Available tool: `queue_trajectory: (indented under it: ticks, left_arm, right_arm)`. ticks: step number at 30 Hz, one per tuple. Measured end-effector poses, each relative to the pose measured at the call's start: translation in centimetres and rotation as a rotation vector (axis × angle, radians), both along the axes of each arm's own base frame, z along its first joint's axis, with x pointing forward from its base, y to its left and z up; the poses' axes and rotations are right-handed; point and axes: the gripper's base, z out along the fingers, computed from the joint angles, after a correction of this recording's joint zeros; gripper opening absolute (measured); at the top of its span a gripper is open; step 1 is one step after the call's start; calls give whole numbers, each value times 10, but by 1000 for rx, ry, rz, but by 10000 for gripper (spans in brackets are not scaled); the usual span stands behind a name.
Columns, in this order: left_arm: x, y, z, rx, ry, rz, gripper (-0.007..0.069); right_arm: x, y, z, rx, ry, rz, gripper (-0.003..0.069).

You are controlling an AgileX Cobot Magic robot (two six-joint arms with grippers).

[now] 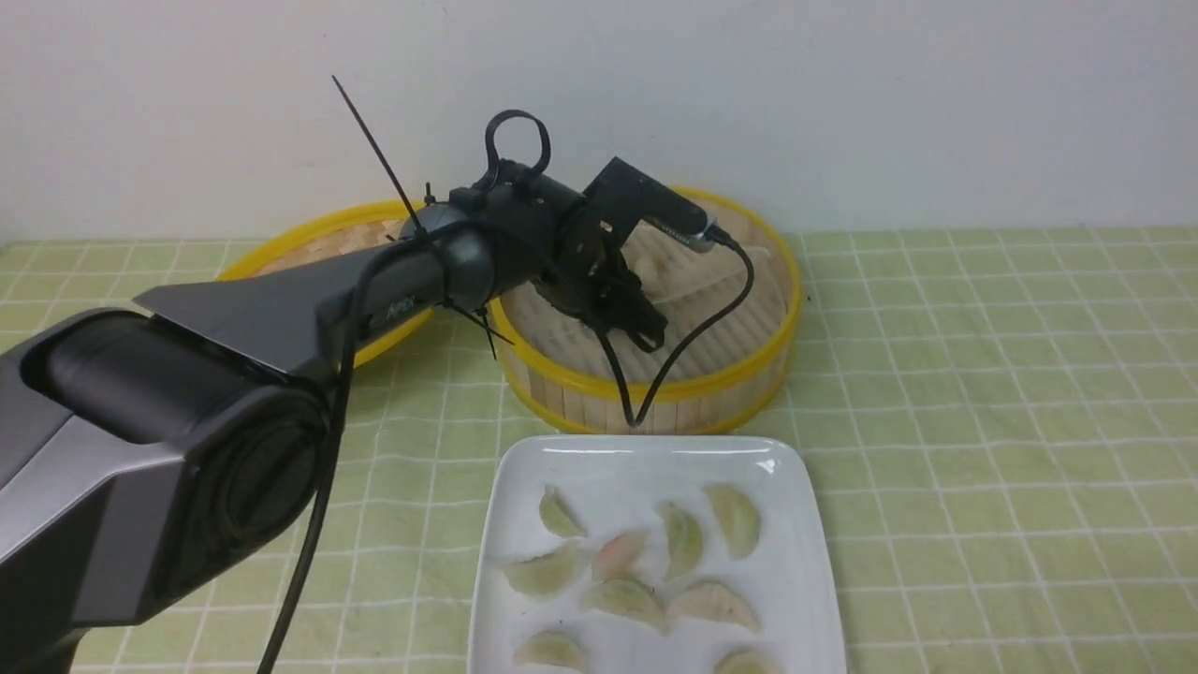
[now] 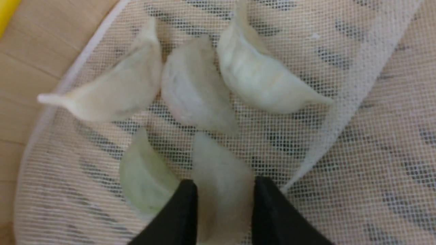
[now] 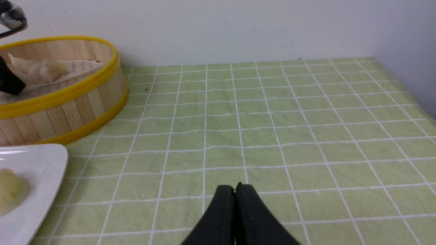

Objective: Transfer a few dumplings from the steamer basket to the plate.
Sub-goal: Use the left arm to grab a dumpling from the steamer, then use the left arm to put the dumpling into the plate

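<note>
The steamer basket [image 1: 655, 388] stands behind the white plate [image 1: 796, 562], which carries several dumplings [image 1: 683, 538]. My left gripper [image 1: 646, 328] reaches down inside the basket. In the left wrist view its two black fingers press the sides of a whitish dumpling [image 2: 221, 166], so the left gripper [image 2: 224, 185] is closing on it. A pale green dumpling [image 2: 143, 177] lies right beside it, and three more [image 2: 194, 88] lie beyond on the mesh liner [image 2: 340, 170]. My right gripper [image 3: 235, 187] is shut and empty over the tablecloth, right of the basket [image 3: 68, 109] and plate [image 3: 41, 163].
The shallow yellow-rimmed lid [image 1: 281, 245] lies behind the left arm, left of the basket. A green checked cloth [image 1: 983, 421] covers the table, with a white wall at the back. The left arm's cable [image 1: 655, 384] hangs over the basket's front rim.
</note>
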Motion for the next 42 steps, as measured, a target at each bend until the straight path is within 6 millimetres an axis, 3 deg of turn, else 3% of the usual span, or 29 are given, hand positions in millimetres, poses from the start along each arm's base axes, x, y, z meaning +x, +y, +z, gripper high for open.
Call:
queue_trajectory:
  ticks: [5,11,14,19,25,29,32,36,42]
  left_arm:
    - [-7,4,19,10,26,13,146]
    - [-21,10,81,-42,-21,28,141]
    - [-29,13,99,-50,-7,37,141]
    - [-62,25,145,-78,124,61,141]
    - [-101,33,176,-84,311,11,141]
    - [-110,32,172,-101,368,-19,141]
    - [-117,28,153,-102,446,-37,141]
    - [-130,21,111,-77,555,-39,141]
    - [-117,9,73,-109,536,-19,141]
  right_arm:
    - [0,0,0,0,0,0,-15]
    - [0,0,0,0,0,0,-15]
    - [0,0,0,0,0,0,-15]
    - [0,0,0,0,0,0,-15]
    - [0,0,0,0,0,0,-15]
    - [0,0,0,0,0,0,-15]
    - [0,0,0,0,0,0,-15]
    - [0,0,0,0,0,0,-15]
    - [0,0,0,0,0,0,-15]
